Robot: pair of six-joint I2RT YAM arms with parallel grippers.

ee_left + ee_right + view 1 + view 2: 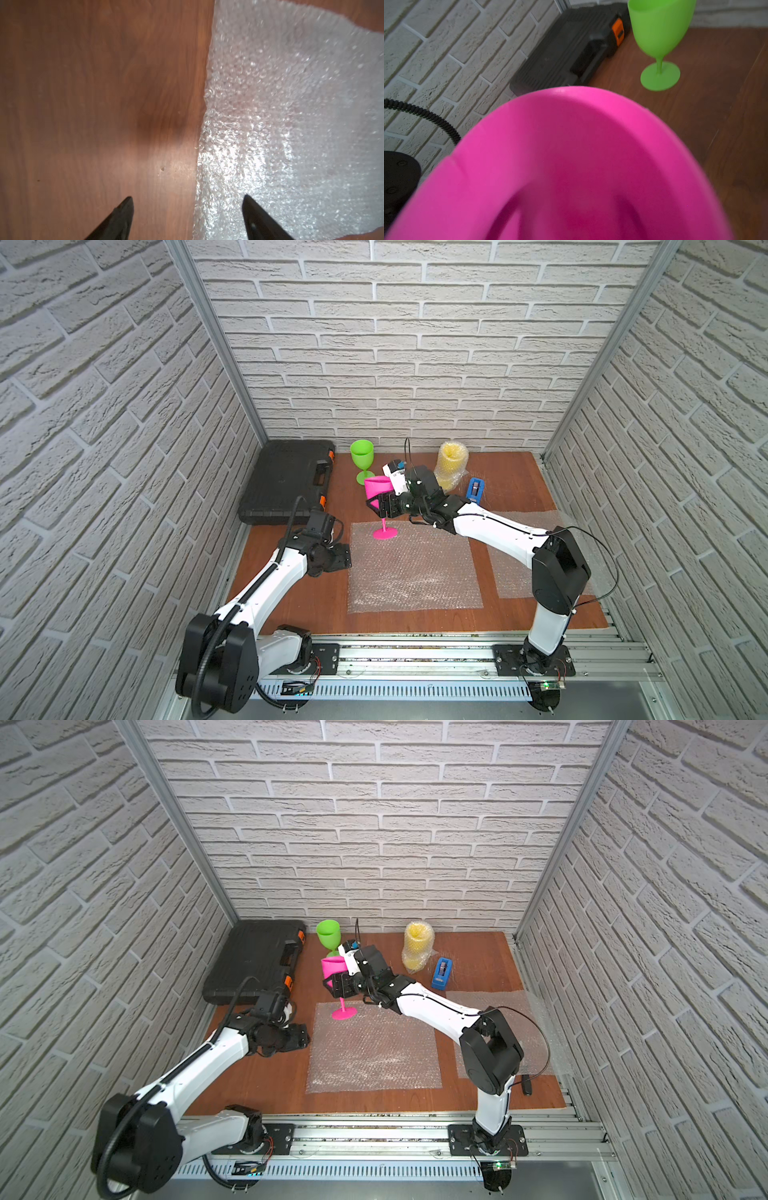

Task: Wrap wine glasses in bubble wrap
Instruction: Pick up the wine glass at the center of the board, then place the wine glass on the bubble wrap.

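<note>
Pink goblet [378, 488] sits clamped in the right end effector [377, 506], foot over the bubble wrap [415, 568]. Left end effector [187, 197] hangs spread wide, empty.

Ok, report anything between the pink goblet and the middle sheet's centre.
Nothing visible does. The neon pink plastic goblet, held by the right end effector, has its foot at the far corner of the clear bubble wrap sheet, whose middle lies bare. The left end effector sits at its edge.
</note>
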